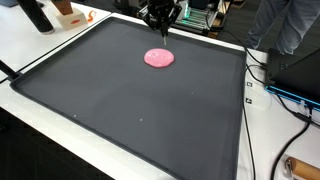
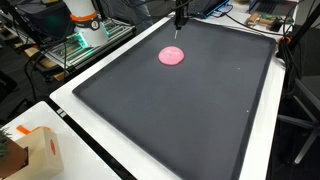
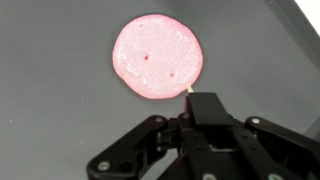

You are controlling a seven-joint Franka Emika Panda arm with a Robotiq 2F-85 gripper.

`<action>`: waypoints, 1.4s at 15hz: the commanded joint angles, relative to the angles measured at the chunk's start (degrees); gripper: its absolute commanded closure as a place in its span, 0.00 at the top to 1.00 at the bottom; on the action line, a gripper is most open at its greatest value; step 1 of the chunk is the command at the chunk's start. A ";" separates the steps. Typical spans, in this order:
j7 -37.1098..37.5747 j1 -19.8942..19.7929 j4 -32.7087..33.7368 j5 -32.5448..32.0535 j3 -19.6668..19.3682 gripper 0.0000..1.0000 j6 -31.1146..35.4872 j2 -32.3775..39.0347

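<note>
Surroundings: black mat (image 1: 120, 110) (image 2: 180, 120) covers most of a white table (image 1: 45, 140) (image 2: 62, 102). The only thing on the mat is a pink disc (image 1: 159, 58) (image 2: 172, 56) (image 3: 158, 58), lying flat twd the far end, well away from every mat edge.

Off the mat:
- In an ext. view, dark cables (image 1: 290, 95) run along one side of the table.
- A person (image 1: 292, 25) stands behind that corner.
- Some small items (image 1: 68, 12) sit at the far corner, too small to ID.
- In an ext. view, a cardboard box (image 2: 35, 150) sits on the near table corner.
- A white base w/ an orange ring (image 2: 84, 18) stands beyond the mat's far side.

Nothing lies btwn gripper and disc.

Gripper (image 1: 161, 30) (image 2: 179, 22) (image 3: 205, 100) hangs above the mat at the disc's far edge in both ext. views. In the wrist view it comes in from the bottom, tips just beside the disc rim. Fingers (image 3: 210, 108) look pressed together as one black block, no gap seen. A thin pale sliver (image 3: 190, 92) pokes out from the tip twd the disc, and its end hangs in the air well above the disc. Can't tell if the fingers clamp it. The fingers themselves aren't on the disc, which shows two tiny dark specks on top.
</note>
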 commanded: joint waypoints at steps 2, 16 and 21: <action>-4.16 -2.00 -1.90 2.44 0.04 0.03 5.77 2.49; -6.96 -3.71 -3.81 1.36 1.23 0.03 14.54 7.54; -7.60 -3.93 -4.45 1.89 1.72 0.03 15.46 7.98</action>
